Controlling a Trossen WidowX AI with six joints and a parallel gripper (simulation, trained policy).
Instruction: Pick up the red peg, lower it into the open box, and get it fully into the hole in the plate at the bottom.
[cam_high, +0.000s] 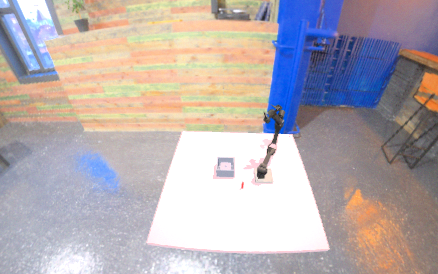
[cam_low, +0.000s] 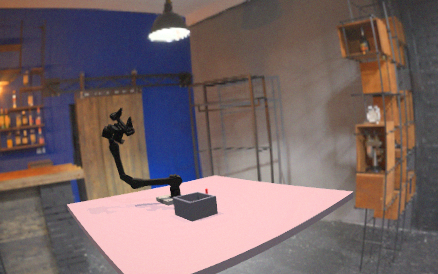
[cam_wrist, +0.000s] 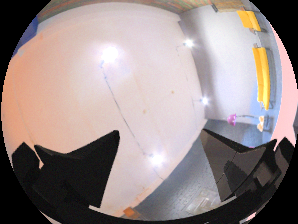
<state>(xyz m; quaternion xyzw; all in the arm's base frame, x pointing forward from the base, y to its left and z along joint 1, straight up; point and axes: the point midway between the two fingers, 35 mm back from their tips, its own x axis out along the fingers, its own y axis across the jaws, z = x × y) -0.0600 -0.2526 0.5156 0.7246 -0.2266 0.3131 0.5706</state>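
Note:
The red peg (cam_high: 242, 185) (cam_low: 206, 191) stands upright on the table, a short way from the box and near the arm's base; in the exterior view its lower part is hidden behind the box. The dark grey open box (cam_high: 225, 175) (cam_low: 194, 209) sits on the table, with a light plate (cam_high: 226, 166) at its bottom. The hole is too small to tell. My gripper (cam_high: 270, 112) (cam_low: 125, 114) (cam_wrist: 161, 131) is open and empty, raised high above the table and far from the peg and box. Neither peg nor box shows in the wrist view.
The pale pink table (cam_high: 225, 220) (cam_low: 280, 210) bears the box, the peg and the arm's base plate (cam_high: 267, 179). The base stands beside the peg, with the box on the peg's other side. The wrist view shows the room's ceiling and walls between the fingers.

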